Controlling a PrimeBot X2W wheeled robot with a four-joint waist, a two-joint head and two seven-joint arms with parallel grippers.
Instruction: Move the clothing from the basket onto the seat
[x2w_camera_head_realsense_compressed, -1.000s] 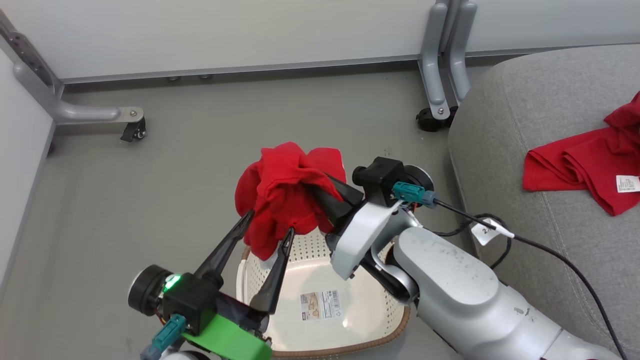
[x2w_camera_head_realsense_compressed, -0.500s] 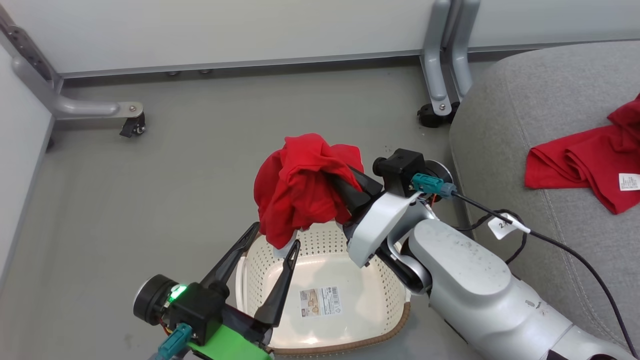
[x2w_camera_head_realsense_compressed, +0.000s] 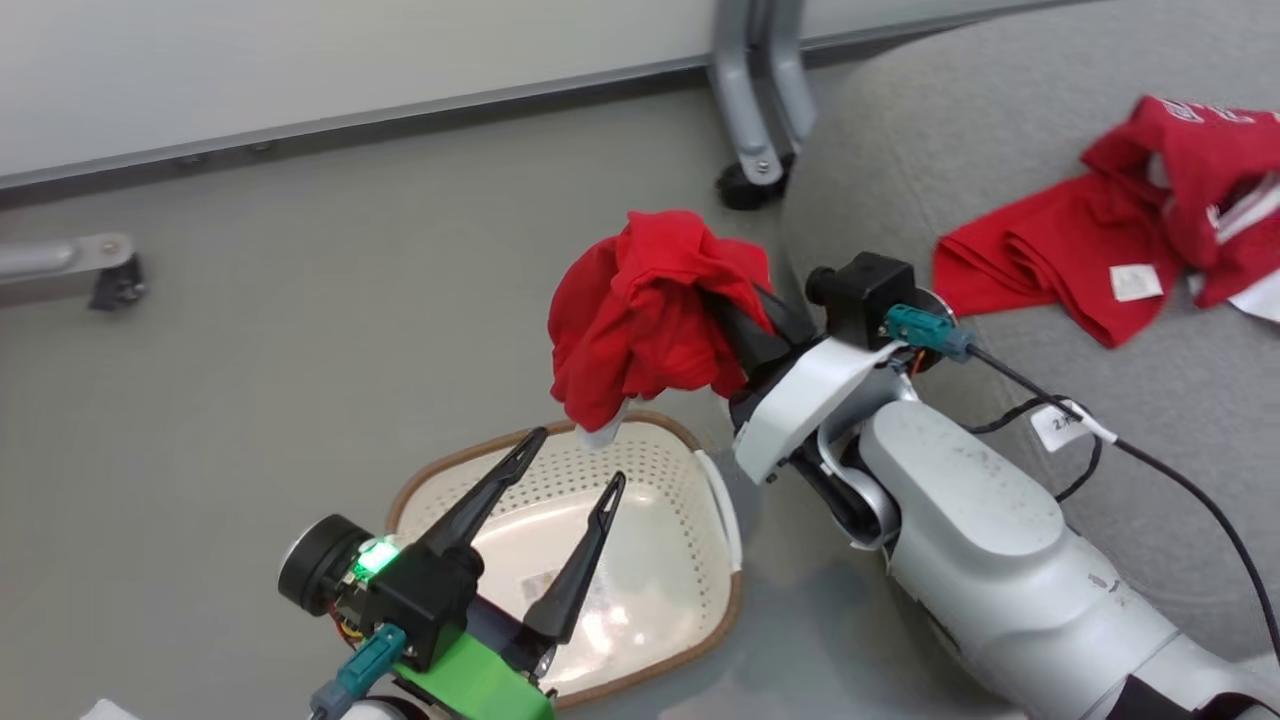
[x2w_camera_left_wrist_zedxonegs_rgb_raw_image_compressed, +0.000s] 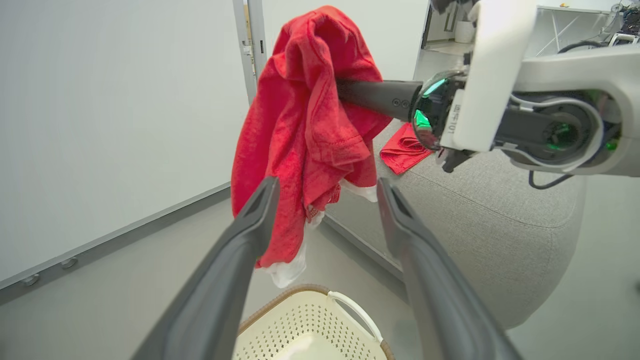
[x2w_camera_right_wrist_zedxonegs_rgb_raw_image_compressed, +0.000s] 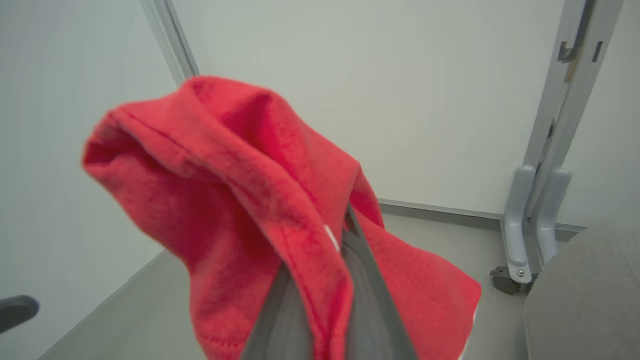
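Grips a red garment in the right gripper, clamped shut deep in the bunched cloth, above the far rim of the basket and just short of the seat. Hangs in loose folds, white hem lowest, clear of the basket. Holds the left gripper spread wide and bare over the basket, tips pointing up toward the hem, apart from it as far as can be told.

Looks soft, light and limp: no stiffness to fight, little weight, nothing breakable. Drapes and swings rather than slides; may snag by a trailing hem on the rim. Best taken at a thick bunch of folds, as here, not by one thin edge likely to slip out.

Shows bare basket floor, so probably the last piece. On the seat, toward the right: more red clothes.

Leaves open room rightward: broad grey cushion, rounded edge close by, a free patch between that edge and the clothes. Needs height enough to carry the hem over the cushion's shoulder. Keep clear of the metal leg beside the seat, and of the cable.
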